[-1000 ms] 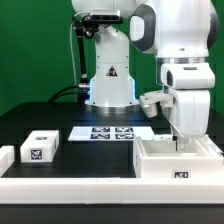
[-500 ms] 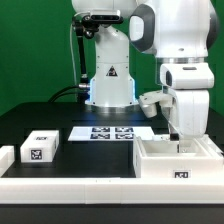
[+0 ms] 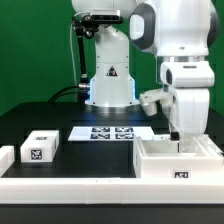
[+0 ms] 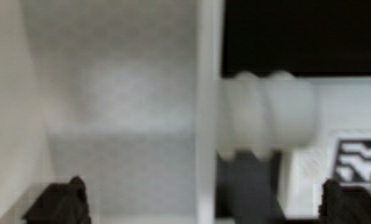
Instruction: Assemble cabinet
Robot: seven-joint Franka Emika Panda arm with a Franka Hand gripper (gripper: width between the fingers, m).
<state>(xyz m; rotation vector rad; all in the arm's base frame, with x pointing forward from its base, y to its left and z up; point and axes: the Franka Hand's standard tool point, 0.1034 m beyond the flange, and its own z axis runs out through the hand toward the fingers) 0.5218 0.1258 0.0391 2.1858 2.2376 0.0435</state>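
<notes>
The cabinet body (image 3: 178,161), a large white box with a small tag on its front, lies at the front of the exterior view's right. My gripper (image 3: 181,141) points straight down at its far wall. In the wrist view the gripper (image 4: 208,205) is open, with its dark fingertips (image 4: 61,200) wide apart. Between them lie a white cabinet wall (image 4: 120,110) and a dark gap. A ribbed white peg (image 4: 267,112) and a bit of a tag (image 4: 360,160) show beside the wall. A small white tagged block (image 3: 40,148) lies far off at the exterior view's left.
The marker board (image 3: 112,132) lies flat in the middle in front of the robot base (image 3: 110,85). Another white piece (image 3: 5,157) sits at the left edge. A long white strip (image 3: 70,187) runs along the table's front.
</notes>
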